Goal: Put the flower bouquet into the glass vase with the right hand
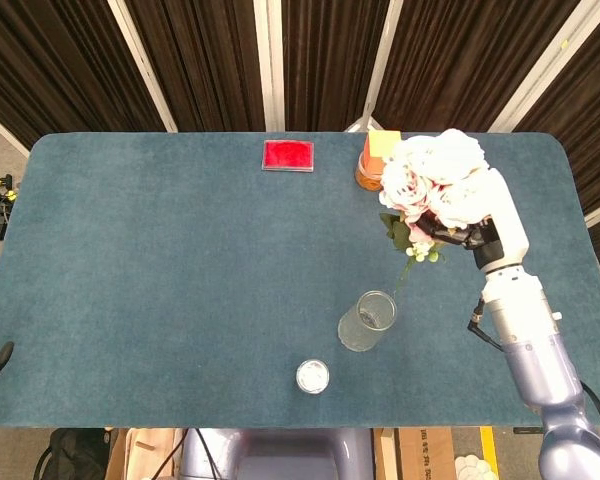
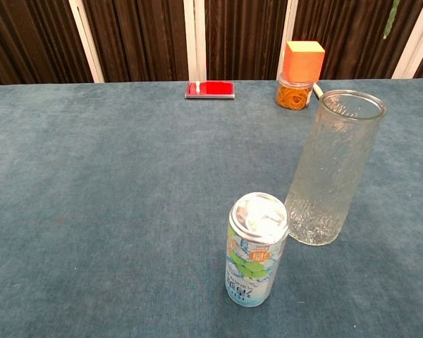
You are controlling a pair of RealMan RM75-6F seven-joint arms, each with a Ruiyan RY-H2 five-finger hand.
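My right hand (image 1: 483,236) grips the flower bouquet (image 1: 435,182), held high above the table. Its white and pink blooms face the head camera and hide most of the hand. Green leaves (image 1: 410,240) and a thin stem hang down toward the glass vase (image 1: 368,320), ending just above and to the right of its rim. The vase stands upright and empty near the table's front, also seen in the chest view as a tall ribbed glass vase (image 2: 335,169). In the chest view only a green stem tip (image 2: 390,17) shows at the top edge.
A drink can (image 1: 313,376) (image 2: 257,250) stands just front-left of the vase. At the back of the table are a flat red box (image 1: 288,155) (image 2: 210,89) and an orange-lidded jar (image 1: 376,165) (image 2: 298,84). Blue cloth covers the table (image 1: 160,270).
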